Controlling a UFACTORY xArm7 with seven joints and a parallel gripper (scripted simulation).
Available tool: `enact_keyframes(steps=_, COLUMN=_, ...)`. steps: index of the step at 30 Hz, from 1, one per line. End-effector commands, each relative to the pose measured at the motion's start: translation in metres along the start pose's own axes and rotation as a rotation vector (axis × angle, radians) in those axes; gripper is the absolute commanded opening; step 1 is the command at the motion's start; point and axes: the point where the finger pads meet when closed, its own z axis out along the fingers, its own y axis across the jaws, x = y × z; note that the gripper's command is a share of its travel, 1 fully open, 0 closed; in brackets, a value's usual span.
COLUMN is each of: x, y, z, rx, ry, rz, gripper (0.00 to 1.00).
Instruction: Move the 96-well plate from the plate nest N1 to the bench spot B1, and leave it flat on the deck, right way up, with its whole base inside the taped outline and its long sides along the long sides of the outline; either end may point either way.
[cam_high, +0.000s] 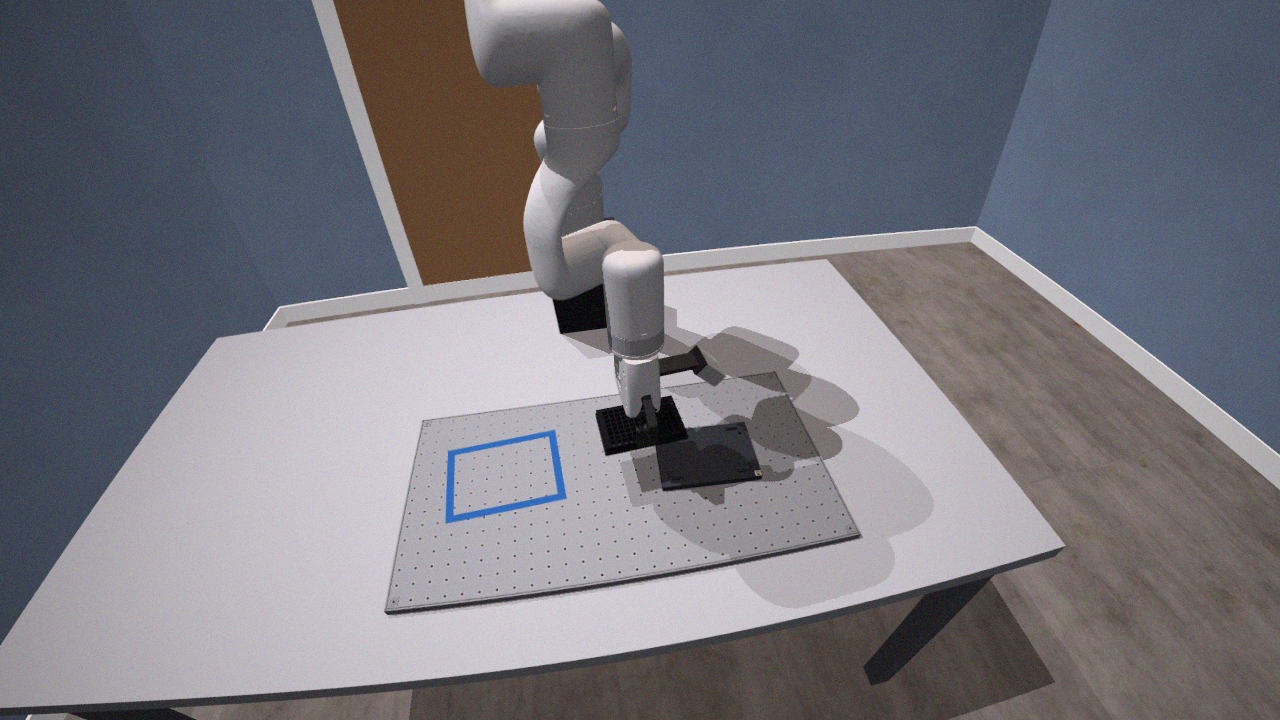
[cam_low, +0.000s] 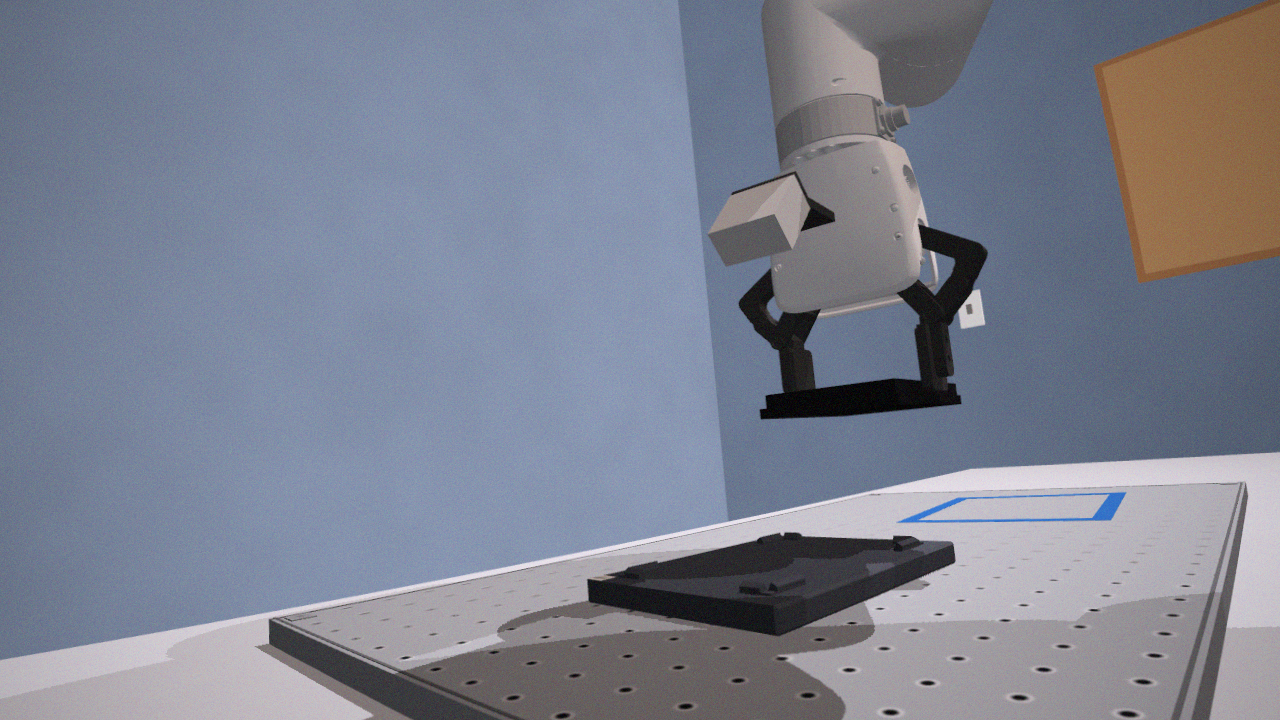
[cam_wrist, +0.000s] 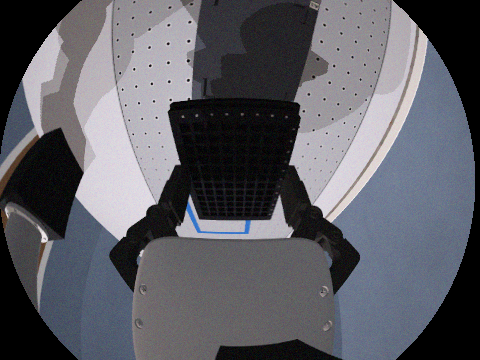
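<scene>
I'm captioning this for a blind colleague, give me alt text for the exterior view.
The hand grips a black 96-well plate level in mid-air, above a perforated deck. Below sits the dark plate nest, unoccupied; a blue taped outline lies farther back.

Matt black plastic plate (cam_low: 859, 398), matt perforated metal deck (cam_high: 572, 546), wood-grain floor (cam_high: 1118, 537)

Your white arm (cam_high: 572, 205) rises from its black base (cam_high: 577, 313), bends over at the elbow and drops its last link straight down above the deck beside the plate nest (cam_low: 769, 582). The gripper (cam_low: 861, 380) points downward, well above the nest and off to its outline side, fingers (cam_low: 933, 353) spread wide and clamped on the two long sides of the 96-well plate (cam_low: 859, 398), which you carry level in the air.
</scene>
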Motion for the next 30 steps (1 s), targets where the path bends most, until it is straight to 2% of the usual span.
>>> enact_keyframes(steps=1, x=-0.007, y=0.000, z=0.000, rx=0.002, ry=0.009, rz=-0.003, gripper=0.00)
enact_keyframes(steps=30, x=-0.096, y=-0.015, z=0.004, rx=0.002, ry=0.008, rz=-0.003, gripper=0.00)
